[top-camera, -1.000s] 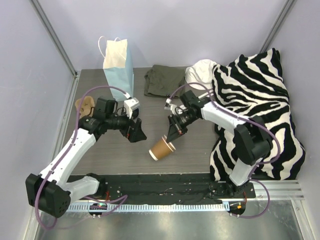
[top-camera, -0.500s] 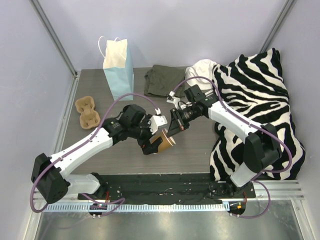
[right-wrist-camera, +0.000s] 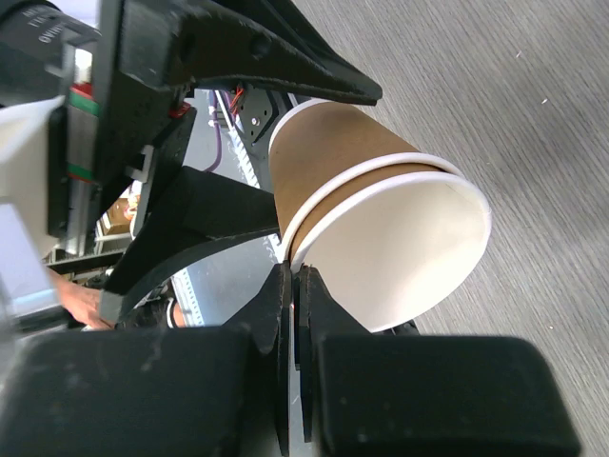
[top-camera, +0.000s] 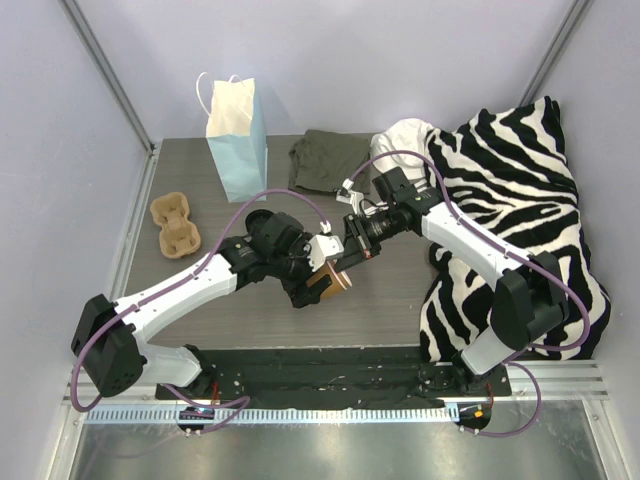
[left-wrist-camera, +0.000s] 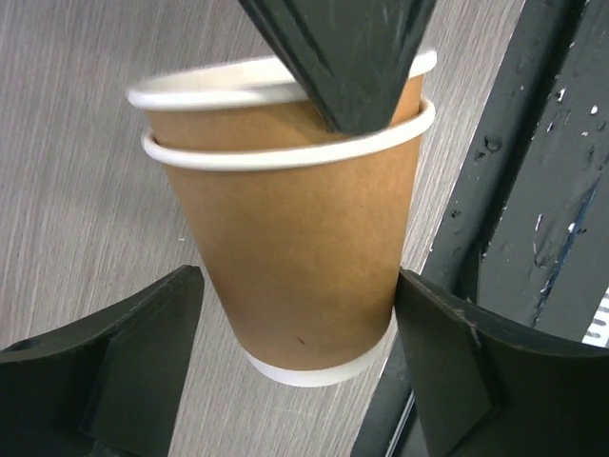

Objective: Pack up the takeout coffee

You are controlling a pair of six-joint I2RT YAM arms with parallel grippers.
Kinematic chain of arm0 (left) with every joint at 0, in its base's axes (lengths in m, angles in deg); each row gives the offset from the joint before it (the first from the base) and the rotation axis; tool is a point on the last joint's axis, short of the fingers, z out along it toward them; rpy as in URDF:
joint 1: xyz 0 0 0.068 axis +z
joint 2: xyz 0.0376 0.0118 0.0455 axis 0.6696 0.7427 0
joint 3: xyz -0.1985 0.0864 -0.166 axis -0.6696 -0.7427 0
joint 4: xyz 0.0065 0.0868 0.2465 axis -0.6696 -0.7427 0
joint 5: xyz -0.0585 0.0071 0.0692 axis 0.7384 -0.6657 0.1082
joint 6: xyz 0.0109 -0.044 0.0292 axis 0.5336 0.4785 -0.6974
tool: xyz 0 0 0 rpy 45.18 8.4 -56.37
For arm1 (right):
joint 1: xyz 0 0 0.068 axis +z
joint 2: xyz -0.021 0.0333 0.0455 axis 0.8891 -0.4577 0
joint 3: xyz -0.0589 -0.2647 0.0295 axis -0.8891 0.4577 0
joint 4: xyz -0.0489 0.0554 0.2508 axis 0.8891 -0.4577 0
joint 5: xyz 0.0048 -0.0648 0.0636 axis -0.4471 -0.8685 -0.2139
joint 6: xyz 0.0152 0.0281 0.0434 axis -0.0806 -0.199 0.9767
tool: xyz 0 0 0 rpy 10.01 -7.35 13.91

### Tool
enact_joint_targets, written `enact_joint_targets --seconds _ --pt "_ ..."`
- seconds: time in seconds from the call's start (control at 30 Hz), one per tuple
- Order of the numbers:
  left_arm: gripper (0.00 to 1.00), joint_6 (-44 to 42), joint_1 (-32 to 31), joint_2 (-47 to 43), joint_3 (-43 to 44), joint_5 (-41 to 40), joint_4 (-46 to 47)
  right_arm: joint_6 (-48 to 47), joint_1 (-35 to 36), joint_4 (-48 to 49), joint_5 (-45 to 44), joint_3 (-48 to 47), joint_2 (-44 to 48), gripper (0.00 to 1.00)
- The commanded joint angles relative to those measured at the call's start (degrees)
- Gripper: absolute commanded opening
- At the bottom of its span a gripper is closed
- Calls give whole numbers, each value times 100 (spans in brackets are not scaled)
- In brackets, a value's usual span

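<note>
Cups (left-wrist-camera: 295,238), left jaws wide around, right jaws pinching

Cups (left-wrist-camera: 303,224), seemingly nested, within left gripper (left-wrist-camera: 297,281)

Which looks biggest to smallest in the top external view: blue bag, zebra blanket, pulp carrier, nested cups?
1. zebra blanket
2. blue bag
3. pulp carrier
4. nested cups
The cups are partly covered by the arms, so 3 versus 4 is unsure.
</note>
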Motion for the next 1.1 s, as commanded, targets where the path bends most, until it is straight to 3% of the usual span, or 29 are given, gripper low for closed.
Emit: enact_joint_targets --seconds 0.0,0.17,0.33,0.57,0.9,1.07 --pt "81 -182 -17 13 -174 -70 104 24 -122 51 190 -152 344 1" --pt "72 -314 -16 -102 -359 -149 34 33 -297 43 181 -221 379 1" --pt "58 -341 -17 -198 -509 -246 34 24 -377 34 190 -248 423 1" --pt "53 -314 -8 -392 -570 -202 -36 -151 -464 -62 -64 -248 432 1" --pt "48 -578 80 -901 -1080 -404 -432 -1022 -1360 -977 -1039 -1452 257 1" --pt "47 -473 124 -1077 -1045 -395 -432 -1513 -1388 -1337 -2163 -1576 204 1"
